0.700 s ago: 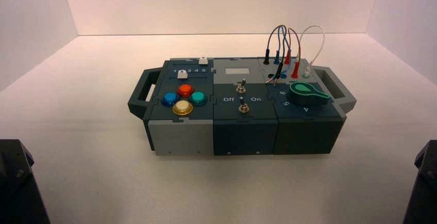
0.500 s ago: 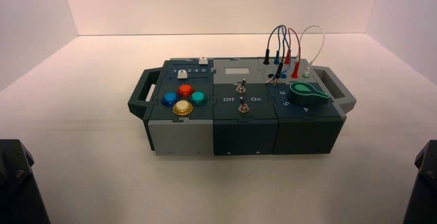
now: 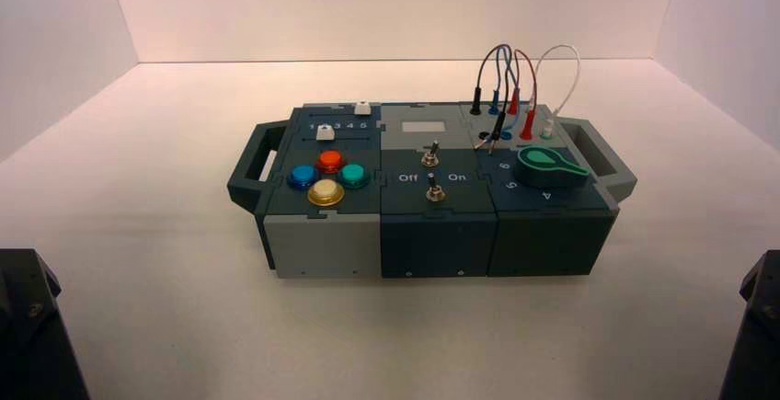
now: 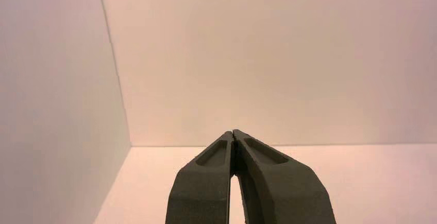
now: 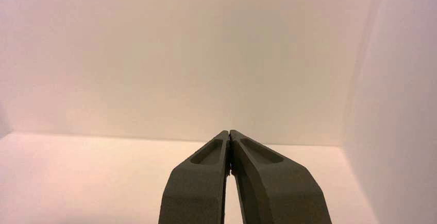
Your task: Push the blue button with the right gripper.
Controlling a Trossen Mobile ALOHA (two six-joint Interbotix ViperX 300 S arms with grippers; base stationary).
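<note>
The blue button [image 3: 303, 177] sits on the box's left dark panel, leftmost of a cluster with a red button [image 3: 330, 161], a teal button [image 3: 354, 175] and a yellow button [image 3: 326, 192]. In the right wrist view my right gripper [image 5: 229, 132] is shut on nothing, facing the white back wall; the box does not show there. In the high view the right arm's dark base [image 3: 754, 326] shows at the lower right corner, far from the box. My left gripper [image 4: 233, 132] is also shut and empty, its arm [image 3: 32, 326] parked at the lower left corner.
The grey box [image 3: 423, 188] stands mid-table with a handle at each end. It carries two toggle switches [image 3: 430, 156], a green knob [image 3: 547, 165], white slider caps [image 3: 324, 132] and looped wires [image 3: 515, 83] at the back right. White walls enclose the table.
</note>
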